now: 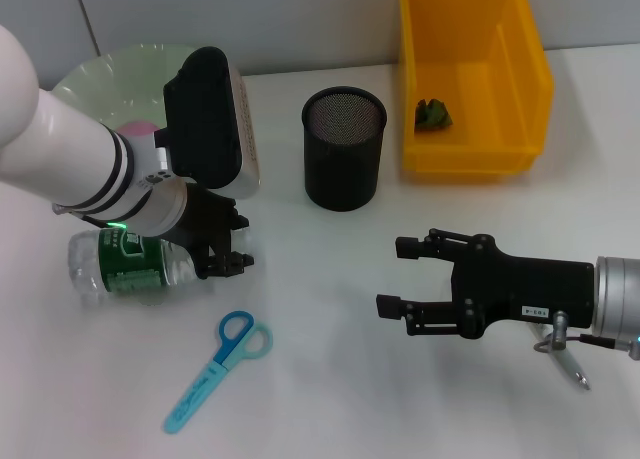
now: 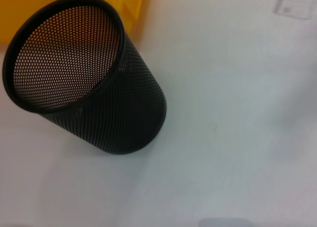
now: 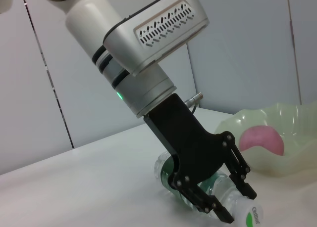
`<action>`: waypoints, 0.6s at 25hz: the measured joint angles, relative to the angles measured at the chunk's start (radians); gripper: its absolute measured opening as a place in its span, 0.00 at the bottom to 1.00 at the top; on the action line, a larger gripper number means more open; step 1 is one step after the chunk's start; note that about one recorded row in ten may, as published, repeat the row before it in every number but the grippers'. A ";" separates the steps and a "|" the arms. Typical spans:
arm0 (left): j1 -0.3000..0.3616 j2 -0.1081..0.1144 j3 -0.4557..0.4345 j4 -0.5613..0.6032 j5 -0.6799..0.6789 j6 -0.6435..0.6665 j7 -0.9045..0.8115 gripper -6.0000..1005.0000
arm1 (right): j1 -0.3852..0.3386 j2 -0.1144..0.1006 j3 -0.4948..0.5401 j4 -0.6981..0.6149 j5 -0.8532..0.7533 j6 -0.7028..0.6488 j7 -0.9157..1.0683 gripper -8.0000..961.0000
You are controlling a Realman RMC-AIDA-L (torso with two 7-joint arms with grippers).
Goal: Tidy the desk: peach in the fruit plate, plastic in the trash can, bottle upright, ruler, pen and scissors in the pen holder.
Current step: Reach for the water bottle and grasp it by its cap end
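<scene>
One bottle (image 1: 125, 269), one pair of scissors (image 1: 218, 369), one pen (image 1: 566, 357), one mesh pen holder (image 1: 343, 147), one yellow trash can (image 1: 470, 79) and one green fruit plate (image 1: 110, 74) sit on the white desk (image 1: 330, 399). The trash can holds one crumpled green piece of plastic (image 1: 432, 114), and the plate holds one pink peach (image 3: 261, 139).

The bottle lies on its side at the near left, its long axis running left to right with the cap toward the right. The scissors lie diagonally just right of and nearer than it, handles at the far end.

The left gripper (image 1: 225, 254) has its fingers around the bottle's neck end, grasping it. The right gripper (image 1: 405, 277) hovers at the near right, fingers spread wide, holding nothing, with the pen lying beneath its wrist.
</scene>
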 joint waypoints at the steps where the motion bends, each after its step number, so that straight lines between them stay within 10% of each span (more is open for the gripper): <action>1: 0.000 0.000 0.000 0.000 0.000 0.000 -0.001 0.45 | 0.000 0.000 0.000 0.000 0.000 0.000 0.000 0.88; 15: 0.005 -0.001 0.009 0.021 0.002 0.005 -0.006 0.50 | -0.004 0.000 0.002 0.000 0.000 0.000 0.000 0.88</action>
